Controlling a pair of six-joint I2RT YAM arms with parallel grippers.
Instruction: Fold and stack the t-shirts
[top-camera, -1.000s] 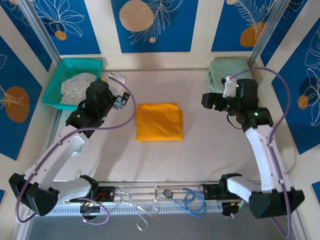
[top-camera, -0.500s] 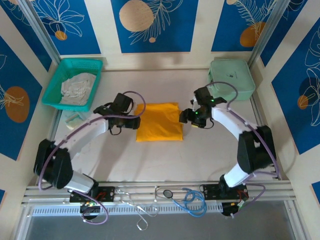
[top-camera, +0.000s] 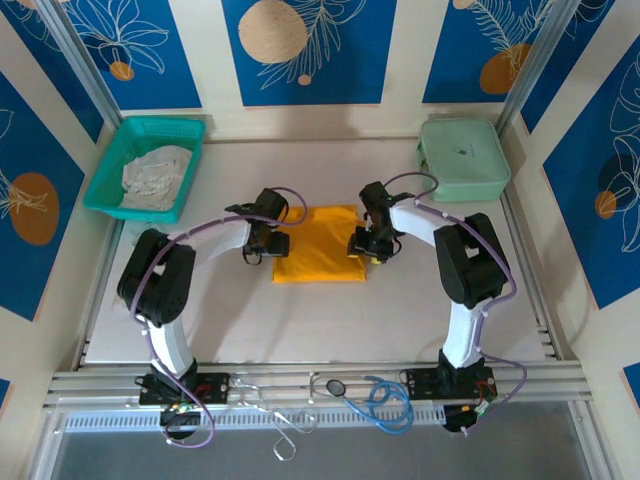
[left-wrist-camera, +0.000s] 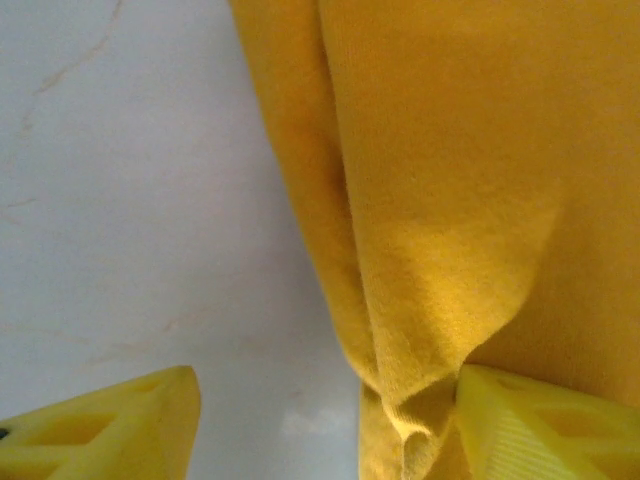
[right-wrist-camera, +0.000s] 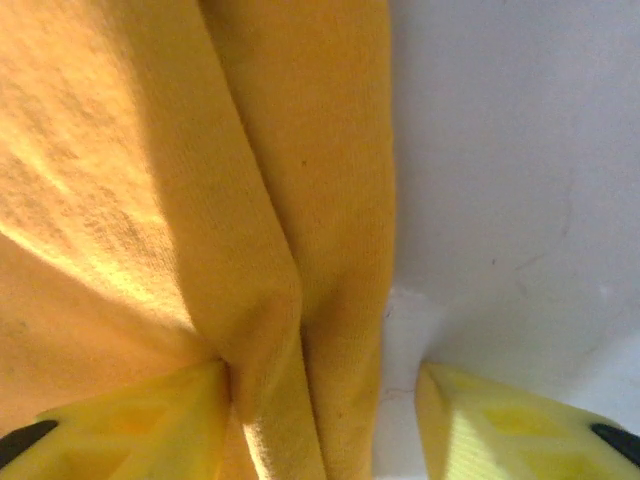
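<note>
Orange shirt (top-camera: 318, 243) lies folded mid-table; pale shirt (top-camera: 155, 173) sits in the basket (top-camera: 110, 165), far left. Left gripper (top-camera: 272, 243) straddles the orange shirt's left edge and right gripper (top-camera: 362, 246) its right edge, both with jaws apart and nothing pinched yet. In each wrist view, one finger is over cloth and the other over bare table (top-camera: 300, 320). I'd get every layer between the jaws before squeezing, since catching only the top ply likely opens the fold on lift. Squeeze both together, lift level.
</note>
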